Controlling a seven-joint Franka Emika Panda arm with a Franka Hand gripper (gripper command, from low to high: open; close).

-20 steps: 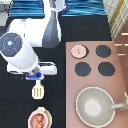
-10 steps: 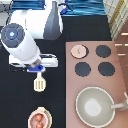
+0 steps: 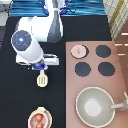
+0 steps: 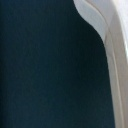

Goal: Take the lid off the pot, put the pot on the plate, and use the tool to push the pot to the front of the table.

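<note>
With the claw [image 3: 42, 69] seemingly grasping the tool [image 3: 42, 79] above the desk [image 3: 15, 100], a skewed spatula could tip the plated pot [image 3: 39, 119] at six o'clock.

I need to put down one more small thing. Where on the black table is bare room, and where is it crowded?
Bare black table lies at the exterior view's left, beside the cream slotted spatula and the pinkish-tan pot on its cream plate. Crowded: the gripper over the spatula, and the stove carrying the pinkish-tan knobbed lid and grey sink.
</note>
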